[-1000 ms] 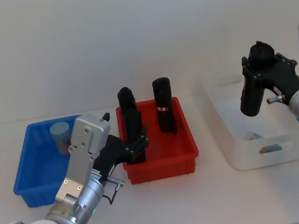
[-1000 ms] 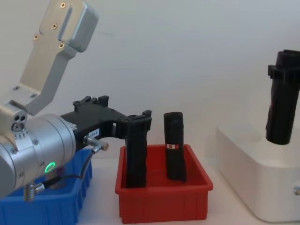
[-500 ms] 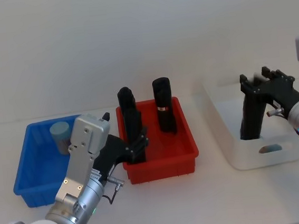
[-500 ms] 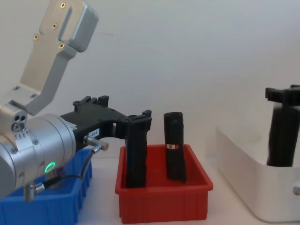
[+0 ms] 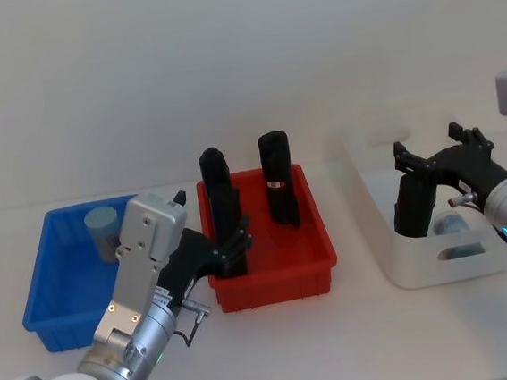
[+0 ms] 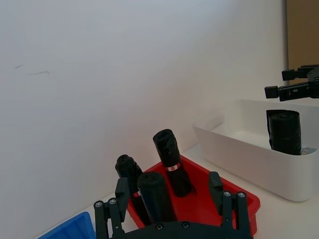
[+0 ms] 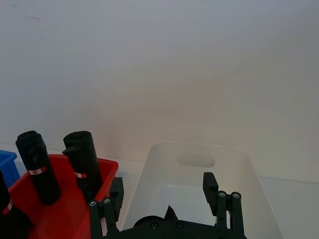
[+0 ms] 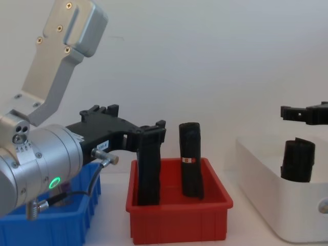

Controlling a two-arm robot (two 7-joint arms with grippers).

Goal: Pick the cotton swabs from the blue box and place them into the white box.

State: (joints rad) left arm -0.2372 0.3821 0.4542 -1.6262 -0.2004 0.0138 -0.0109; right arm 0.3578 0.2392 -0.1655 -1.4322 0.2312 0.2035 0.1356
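Black roll dropped into the white box, swab jar not yet picked

Left: cotton swabs (image 5: 105,229) in blue box (image 5: 40,291); left gripper (image 5: 232,249) spread by the red bin (image 5: 318,257). Right: right gripper (image 5: 440,165) spread over white box (image 5: 396,266), black roll (image 5: 411,207) standing inside. We should lift straight up, then go for the jar.

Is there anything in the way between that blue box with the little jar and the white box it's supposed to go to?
Yes. The red bin holding tall black rolls sits between the blue box and the white box.

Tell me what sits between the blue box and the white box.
In the head view, a red bin holding upright black rolls sits between the blue box and the white box.
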